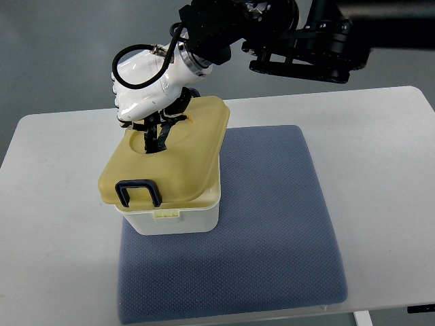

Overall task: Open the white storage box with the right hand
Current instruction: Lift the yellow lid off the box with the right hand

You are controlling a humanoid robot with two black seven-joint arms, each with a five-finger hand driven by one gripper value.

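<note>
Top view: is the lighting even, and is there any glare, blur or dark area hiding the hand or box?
Top view: soft, even light; sharp focus throughout; mild sheen on the white right hand; its fingers over the storage box lid sit in their own shadow; the black arm at the top loses detail.

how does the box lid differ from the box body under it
The lid is pale yellow; the box body is white. The lid carries a dark blue handle at its near edge, while the body shows only a small pale latch tab. The right hand grips the lid's far end and does not touch the body. The lid overhangs the body slightly. Both share a rounded rectangular outline and the body sits on the blue mat.
</note>
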